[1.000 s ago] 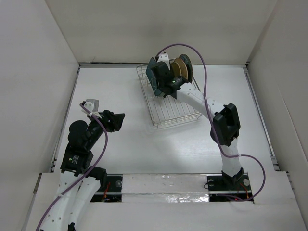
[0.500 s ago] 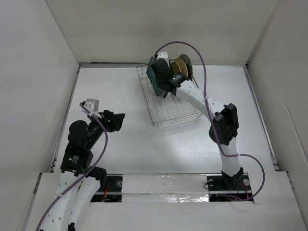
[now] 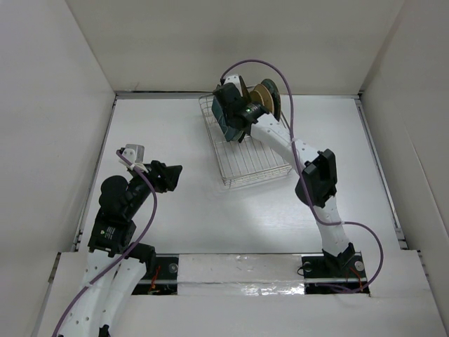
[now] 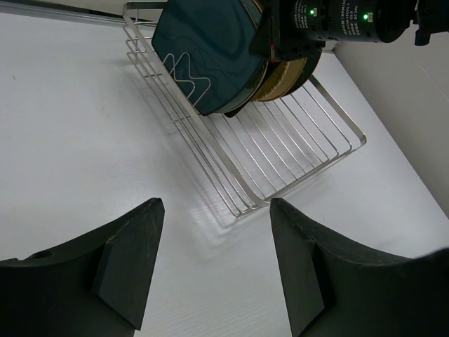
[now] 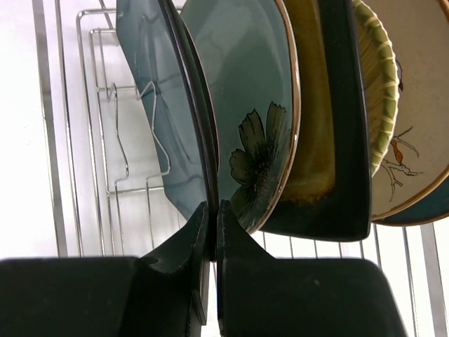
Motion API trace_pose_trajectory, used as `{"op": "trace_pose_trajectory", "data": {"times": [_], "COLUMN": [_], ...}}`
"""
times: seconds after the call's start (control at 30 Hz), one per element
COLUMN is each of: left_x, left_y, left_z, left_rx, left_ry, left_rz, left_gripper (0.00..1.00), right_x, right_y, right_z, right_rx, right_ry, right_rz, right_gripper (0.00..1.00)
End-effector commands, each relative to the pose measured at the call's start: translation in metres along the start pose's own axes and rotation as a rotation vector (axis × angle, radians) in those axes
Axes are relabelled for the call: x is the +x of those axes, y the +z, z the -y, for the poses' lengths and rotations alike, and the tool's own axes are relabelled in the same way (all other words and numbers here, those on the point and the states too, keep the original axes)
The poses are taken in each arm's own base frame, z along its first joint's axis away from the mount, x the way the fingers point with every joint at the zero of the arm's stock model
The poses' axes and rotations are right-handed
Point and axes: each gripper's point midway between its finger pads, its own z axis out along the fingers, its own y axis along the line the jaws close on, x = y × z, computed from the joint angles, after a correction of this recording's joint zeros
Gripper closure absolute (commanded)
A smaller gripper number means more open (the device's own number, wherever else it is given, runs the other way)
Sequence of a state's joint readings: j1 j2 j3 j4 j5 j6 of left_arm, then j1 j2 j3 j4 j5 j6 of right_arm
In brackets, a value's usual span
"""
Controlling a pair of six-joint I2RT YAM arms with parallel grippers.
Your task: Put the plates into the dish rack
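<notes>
The silver wire dish rack [image 3: 256, 165] stands at the back middle of the table. Several plates stand upright at its far end [image 3: 266, 98]. In the right wrist view they are a teal plate with a flower motif [image 5: 245, 91], a black-rimmed yellow square plate [image 5: 326, 119], a pale green plate [image 5: 375, 84] and a tan bird plate [image 5: 414, 119]. My right gripper [image 5: 212, 210] is shut on the rim of another teal plate [image 5: 158, 105], held upright among the slot dividers at the left end of the row. My left gripper [image 4: 215, 203] is open and empty, low over the table to the left of the rack [image 4: 295, 147].
The near half of the rack holds only bare wires [image 3: 245, 158]. White walls enclose the table on the left, back and right. The right arm's elbow [image 3: 317, 179] hangs over the table to the right of the rack.
The right arm's elbow has swung a little to the left and the gripper with the teal plate has shifted slightly to the left. The left arm has not moved.
</notes>
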State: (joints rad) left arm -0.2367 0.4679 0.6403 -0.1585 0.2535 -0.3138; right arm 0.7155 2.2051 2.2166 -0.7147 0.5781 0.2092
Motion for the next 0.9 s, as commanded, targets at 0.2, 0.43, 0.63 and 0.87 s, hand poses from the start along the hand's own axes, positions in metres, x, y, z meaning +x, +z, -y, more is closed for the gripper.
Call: {"op": "trace_pose_trajectory", "data": {"times": [0.2,0.43,0.63,0.87], "left_x": [-0.013,-0.013,-0.012,-0.015], "left_y": [0.001,0.002,0.002,0.001], "left_z": [0.007,0.006,0.004,0.004], "left_rx": [0.026,0.021,0.009,0.005], "left_ry": [0.019,0.017,0.013,0.014], "left_rz": [0.038,0.034,0.033,0.041], "left_gripper": [0.41,0.41,0.4,0.4], "right_x": [-0.034,-0.07,-0.092,-0.104], "right_y": [-0.018,-0.04,-0.064,-0.101], "right_z": [-0.014,-0.011,-0.006,0.012], "right_rx": [-0.061,-0.108,-0.157,-0.179], "right_ry": [0.078,0.146,0.195,0.235], "right_rz": [0.095,0.199,0.27,0.361], "right_gripper": [0.91,0.6,0.6,0.53]}}
